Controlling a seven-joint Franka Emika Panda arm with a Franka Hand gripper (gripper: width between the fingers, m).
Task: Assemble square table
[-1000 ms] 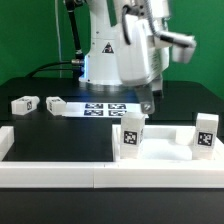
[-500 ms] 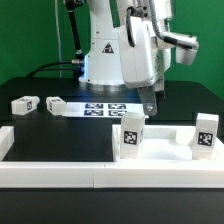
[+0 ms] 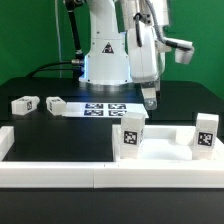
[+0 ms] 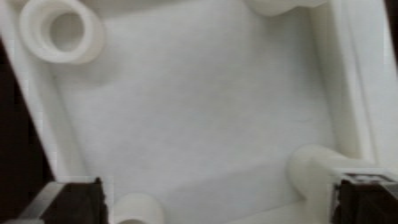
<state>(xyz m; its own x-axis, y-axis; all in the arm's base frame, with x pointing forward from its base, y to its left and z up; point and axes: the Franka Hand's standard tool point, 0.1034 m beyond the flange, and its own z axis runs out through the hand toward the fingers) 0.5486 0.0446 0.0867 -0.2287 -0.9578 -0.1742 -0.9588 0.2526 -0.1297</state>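
Observation:
The square table top lies at the exterior view's right, a white tray with a raised rim. Two tagged leg blocks stand upright at its near corners. Two more leg blocks lie loose at the left. My gripper hangs just above the top's far side. In the wrist view my gripper is open, with its dark fingertips wide apart over the top's inner face. A ring socket shows there, and nothing is between the fingers.
The marker board lies flat behind the middle of the table. Long white border rails run along the front and the left side. The robot's base stands at the back.
The gripper has moved a short way level, staying at about the same height. The table top and leg blocks have not moved.

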